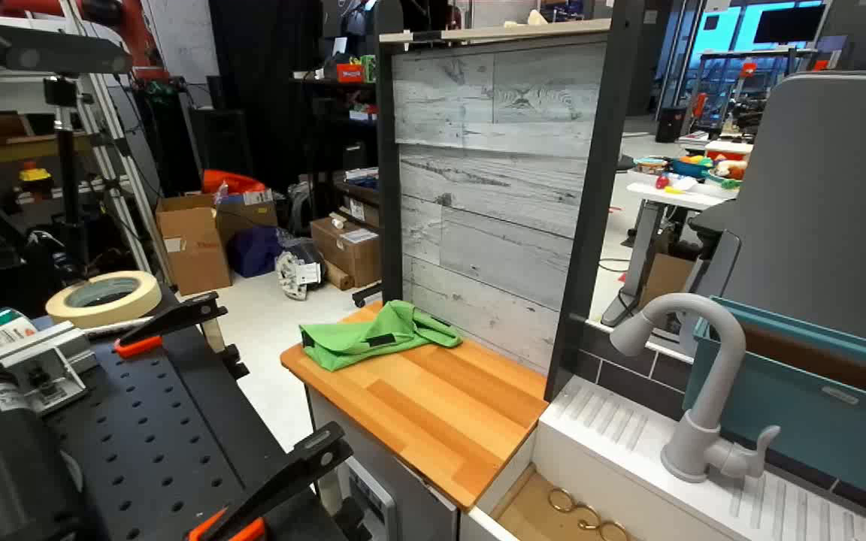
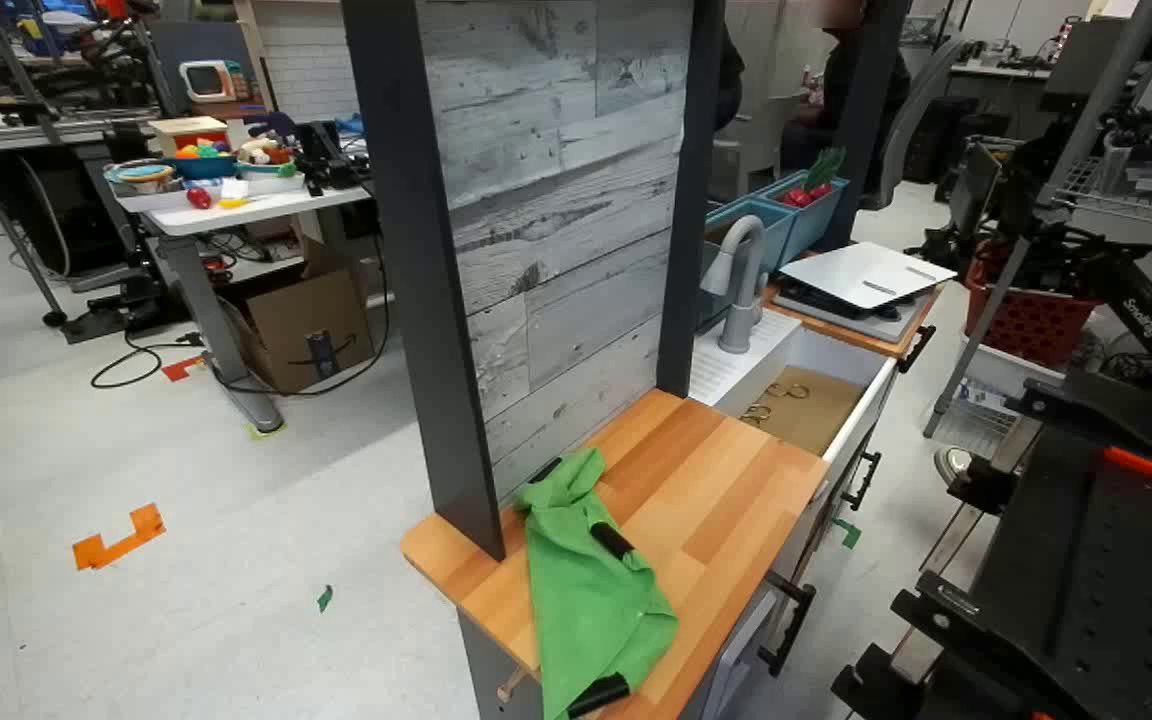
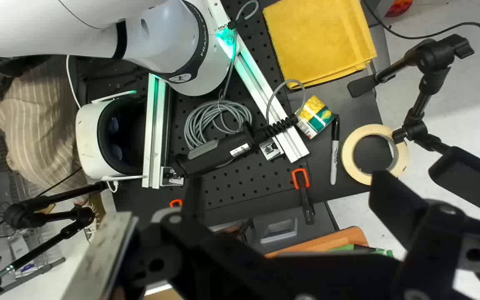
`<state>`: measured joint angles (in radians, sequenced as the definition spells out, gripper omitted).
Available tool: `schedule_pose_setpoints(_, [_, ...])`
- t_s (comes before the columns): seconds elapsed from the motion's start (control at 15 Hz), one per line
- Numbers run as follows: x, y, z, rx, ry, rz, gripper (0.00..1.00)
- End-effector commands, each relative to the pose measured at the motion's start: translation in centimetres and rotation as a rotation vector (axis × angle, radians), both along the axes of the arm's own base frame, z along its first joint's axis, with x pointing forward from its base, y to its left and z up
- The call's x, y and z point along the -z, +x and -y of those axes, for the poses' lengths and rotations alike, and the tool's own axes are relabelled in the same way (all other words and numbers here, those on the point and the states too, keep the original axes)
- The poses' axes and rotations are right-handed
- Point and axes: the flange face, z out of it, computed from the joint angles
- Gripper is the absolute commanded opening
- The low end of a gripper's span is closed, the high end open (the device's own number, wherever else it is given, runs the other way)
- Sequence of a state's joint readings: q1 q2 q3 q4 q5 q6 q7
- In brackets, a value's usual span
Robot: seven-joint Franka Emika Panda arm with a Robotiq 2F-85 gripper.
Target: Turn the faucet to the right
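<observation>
The light grey faucet stands upright at the back of the white sink in both exterior views (image 1: pixel 730 353) (image 2: pixel 751 270). Its hooked spout points to the left in both of these views. Its small side lever (image 1: pixel 764 443) sticks out to the right at the base. My gripper (image 3: pixel 288 187) shows only in the wrist view. Its two dark fingers are wide apart with nothing between them. The faucet is out of view in the wrist view, so I cannot tell the distance between it and the gripper.
The sink (image 1: pixel 621 424) holds several gold rings. A teal bin (image 1: pixel 801 391) stands behind the faucet. A tall wood-plank panel (image 1: pixel 493 173) rises left of it. A green cloth (image 1: pixel 373 338) lies on the wooden counter (image 1: pixel 440 406). Clamps (image 1: pixel 283 481) and tape (image 1: pixel 102 297) sit on the black bench.
</observation>
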<state>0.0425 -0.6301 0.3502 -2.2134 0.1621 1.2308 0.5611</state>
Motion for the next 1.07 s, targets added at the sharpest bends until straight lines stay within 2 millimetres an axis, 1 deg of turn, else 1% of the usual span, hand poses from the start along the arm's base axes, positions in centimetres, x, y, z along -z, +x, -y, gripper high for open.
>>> schedule_pose_setpoints(0.0, [0.0, 0.0, 0.0, 0.0, 0.0, 0.0, 1.0])
schedule_pose_setpoints(0.2, [-0.1, 0.0, 0.0, 0.0, 0.0, 0.0, 1.0])
schedule_pose_setpoints(0.4, [1.7, 2.0, 1.5, 0.084, -0.031, 0.029, 1.0])
schedule_pose_setpoints(0.6, [4.5, 4.7, 3.8, 0.189, -0.068, 0.051, 1.0])
schedule_pose_setpoints(1.0, [9.3, 11.3, 10.1, 0.423, -0.137, 0.182, 1.0])
